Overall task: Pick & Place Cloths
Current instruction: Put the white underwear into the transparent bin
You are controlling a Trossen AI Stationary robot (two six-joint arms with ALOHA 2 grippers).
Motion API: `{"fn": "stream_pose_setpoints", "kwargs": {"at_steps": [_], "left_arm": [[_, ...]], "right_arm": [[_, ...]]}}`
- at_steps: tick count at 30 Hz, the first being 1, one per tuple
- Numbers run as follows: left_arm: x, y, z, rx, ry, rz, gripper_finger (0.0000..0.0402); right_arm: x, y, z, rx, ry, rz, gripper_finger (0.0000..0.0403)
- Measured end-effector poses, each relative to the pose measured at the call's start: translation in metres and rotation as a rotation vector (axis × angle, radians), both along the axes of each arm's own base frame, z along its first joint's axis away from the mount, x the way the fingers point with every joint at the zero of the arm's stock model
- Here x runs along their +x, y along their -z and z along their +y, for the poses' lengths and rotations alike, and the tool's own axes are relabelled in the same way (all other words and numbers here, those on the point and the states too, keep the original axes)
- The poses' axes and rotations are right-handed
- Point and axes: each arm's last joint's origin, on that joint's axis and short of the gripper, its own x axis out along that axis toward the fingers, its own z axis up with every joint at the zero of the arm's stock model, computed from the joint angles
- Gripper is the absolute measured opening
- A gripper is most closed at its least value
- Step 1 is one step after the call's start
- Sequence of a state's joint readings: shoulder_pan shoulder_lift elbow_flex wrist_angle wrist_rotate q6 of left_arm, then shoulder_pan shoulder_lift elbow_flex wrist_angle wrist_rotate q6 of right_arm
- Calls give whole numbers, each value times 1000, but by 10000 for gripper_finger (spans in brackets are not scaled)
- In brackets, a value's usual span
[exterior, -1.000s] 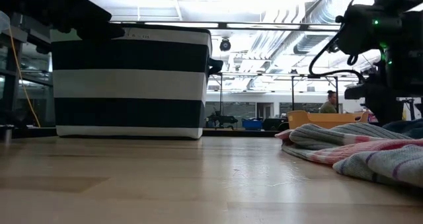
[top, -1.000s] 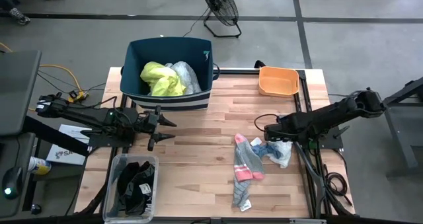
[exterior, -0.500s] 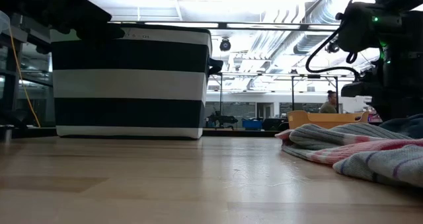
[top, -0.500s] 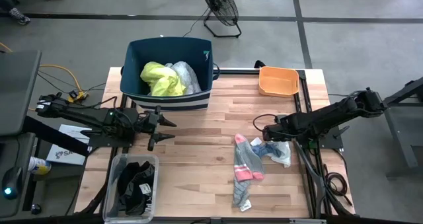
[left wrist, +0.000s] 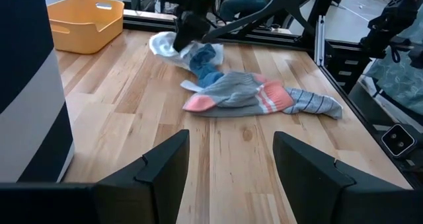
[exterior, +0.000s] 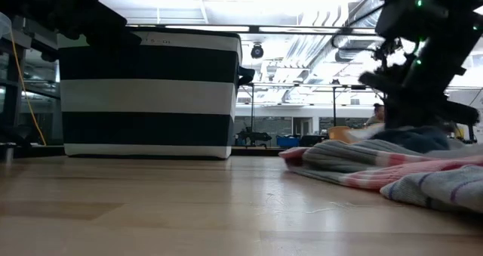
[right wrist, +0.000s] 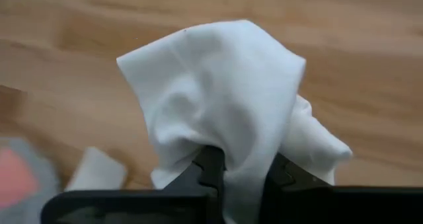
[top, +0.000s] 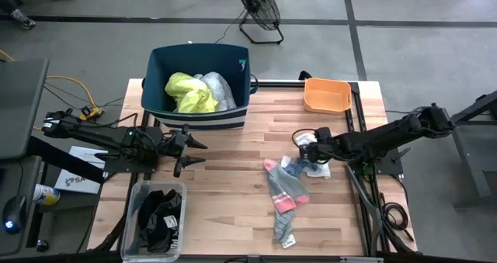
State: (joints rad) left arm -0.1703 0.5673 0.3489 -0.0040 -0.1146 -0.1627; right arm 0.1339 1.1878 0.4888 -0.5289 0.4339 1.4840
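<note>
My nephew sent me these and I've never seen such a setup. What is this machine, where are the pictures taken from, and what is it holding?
It is a robot with two dark arms at a wooden table, each ending in a two-finger claw. One picture looks straight down, one looks level across the tabletop, and two come from cameras on the wrists.

The right claw is shut on a small white-and-blue rag, next to grey socks with pink toes. The left claw waits open on the other side.

Also there: a dark-blue bin holding a neon-yellow garment, an orange tray, and a clear box of dark fabric.
</note>
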Motion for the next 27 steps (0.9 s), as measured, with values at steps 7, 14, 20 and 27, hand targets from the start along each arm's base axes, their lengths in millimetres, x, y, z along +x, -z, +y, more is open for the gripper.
{"fn": "stream_pose_setpoints", "kwargs": {"at_steps": [7,14,20,27], "left_arm": [[0,0,0,-2,-1,0,212],[0,0,0,-16,-5,0,212],[0,0,0,-25,-9,0,212],[1,-2,0,-30,-24,-23,212]], "right_arm": [[7,-25,-1,-115,-77,-214,30],[19,-63,0,-276,-232,-497,30],[29,-91,9,-447,-379,-703,30],[30,-108,23,-559,-467,-835,30]]}}
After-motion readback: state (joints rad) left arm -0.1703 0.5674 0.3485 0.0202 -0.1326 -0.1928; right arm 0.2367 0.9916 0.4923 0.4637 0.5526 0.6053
